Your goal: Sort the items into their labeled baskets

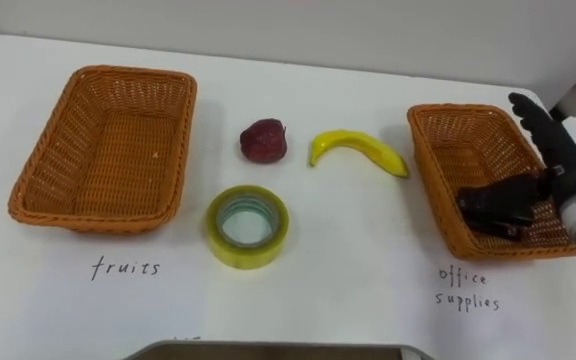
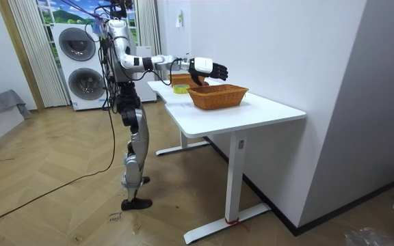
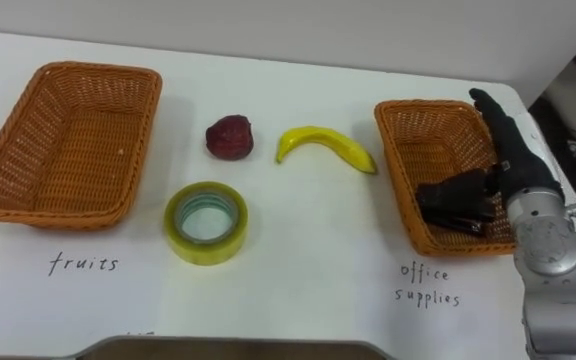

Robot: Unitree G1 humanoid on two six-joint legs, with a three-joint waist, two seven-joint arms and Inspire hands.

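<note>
while the right hand (image 1: 560, 150) is held over the right basket (image 1: 428, 158), fingers straight and apart, a black item (image 1: 493, 205) is seen inside; the tape roll (image 1: 253, 252), left and nearer, is judged next to be reached.

Open table (image 1: 368, 260) lies between your two baskets, interrupted by red fruit (image 1: 263, 140), banana (image 1: 358, 152) and tape roll (image 1: 247, 226). Your right hand (image 1: 566, 160) hangs over the right basket (image 1: 424, 160), above its walls and a black item (image 1: 496, 206); the left basket (image 1: 118, 73) is unobstructed.
</note>
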